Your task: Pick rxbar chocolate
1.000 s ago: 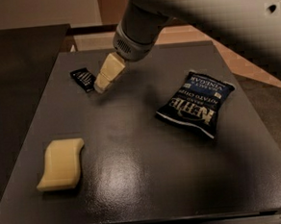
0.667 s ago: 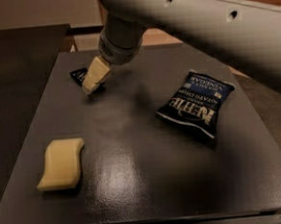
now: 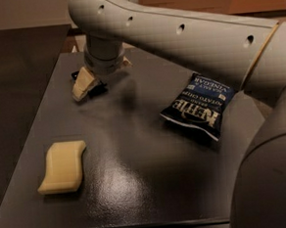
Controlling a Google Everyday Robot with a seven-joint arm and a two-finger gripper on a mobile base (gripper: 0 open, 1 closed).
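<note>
The gripper (image 3: pixel 84 86) is sitting over the rxbar (image 3: pixel 98 88) at upper left, open and not clasping it yet; it's probably needing a firm squeeze, then a lift.

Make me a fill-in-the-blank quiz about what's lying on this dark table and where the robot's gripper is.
1. The gripper is down over the rxbar chocolate, a small bar in a ____ wrapper.
2. The dark-blue chips bag carries the brand name ____.
3. The sponge-like block, nearest the camera, is pale ____.
Missing words: black; Kettle; yellow.
</note>
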